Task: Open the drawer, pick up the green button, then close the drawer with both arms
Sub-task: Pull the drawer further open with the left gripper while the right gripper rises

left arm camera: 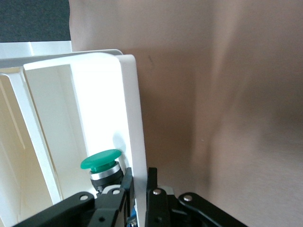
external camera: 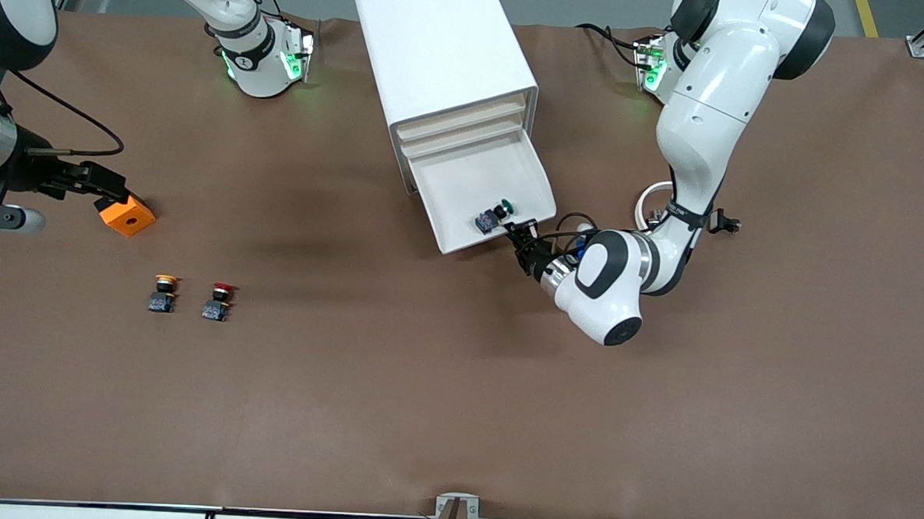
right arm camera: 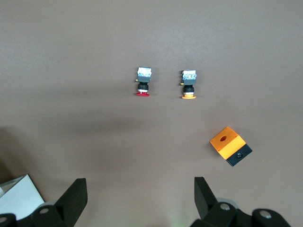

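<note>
With the drawer [external camera: 481, 188] pulled mostly out, the open step is still in hand: the left end effector [external camera: 515, 231] is set almost closed around the drawer's front wall, gripping it, beside the button [external camera: 493, 215] lying inside, so it must next finish the pull and let go of the wall, while the right end effector [right arm camera: 139, 198] is kept waiting wide open and empty above the bench [external camera: 425, 383].

Even overhead light, front view sharp. Soft diffuse shadows on the brown table [external camera: 425, 383] under the arms. Left wrist view: drawer [left arm camera: 102, 109] wall blown out with glare, gripper fingers [left arm camera: 113, 203] close and soft. Right wrist view evenly lit, slightly soft.
</note>
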Robot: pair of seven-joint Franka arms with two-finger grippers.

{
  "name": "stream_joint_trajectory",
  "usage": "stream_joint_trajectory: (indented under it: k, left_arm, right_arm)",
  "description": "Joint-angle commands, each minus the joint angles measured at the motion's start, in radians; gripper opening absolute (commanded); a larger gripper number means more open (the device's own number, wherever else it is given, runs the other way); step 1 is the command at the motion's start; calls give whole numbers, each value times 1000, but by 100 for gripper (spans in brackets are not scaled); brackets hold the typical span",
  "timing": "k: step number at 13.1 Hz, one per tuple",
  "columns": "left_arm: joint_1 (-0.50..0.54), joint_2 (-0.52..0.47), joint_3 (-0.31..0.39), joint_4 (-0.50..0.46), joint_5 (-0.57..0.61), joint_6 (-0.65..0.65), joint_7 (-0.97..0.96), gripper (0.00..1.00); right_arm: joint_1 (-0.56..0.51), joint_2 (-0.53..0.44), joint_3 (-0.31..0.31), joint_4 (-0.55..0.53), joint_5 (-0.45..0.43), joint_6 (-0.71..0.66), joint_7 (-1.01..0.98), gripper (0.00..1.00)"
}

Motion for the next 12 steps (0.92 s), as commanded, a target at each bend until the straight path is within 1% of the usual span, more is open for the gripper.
stream_joint_trajectory:
  k: [1, 2, 3, 4, 5, 8, 10, 12]
  left_arm:
    - [-2, 35, 41, 41, 0, 7, 93, 0]
    - [-1, 35, 49, 44, -1, 7, 99, 0]
    - [-2, 33, 60, 44, -1, 8, 101, 1]
    - [-2, 29, 63, 44, 3, 8, 108, 54]
    - [-10, 21, 67, 44, 26, 7, 105, 100]
    - [-12, 10, 69, 91, 113, 2, 108, 100]
    - [-28, -11, 63, 128, 245, 2, 108, 100]
    - [-44, -48, 60, 133, 340, 2, 108, 100]
  right_arm:
    - [61, 16, -1, 21, 37, -5, 124, 100]
    - [81, 19, -1, 15, 71, -2, 246, 100]
    - [142, 28, -1, 14, 74, 13, 367, 100]
    - [191, 39, -1, 12, 74, 27, 467, 100]
    - [236, 46, -1, 11, 74, 47, 578, 100]
    - [371, 78, -1, 12, 68, 114, 859, 100]
    - [470, 124, -1, 14, 68, 192, 1038, 100]
    - [562, 179, -1, 15, 63, 277, 1219, 100]
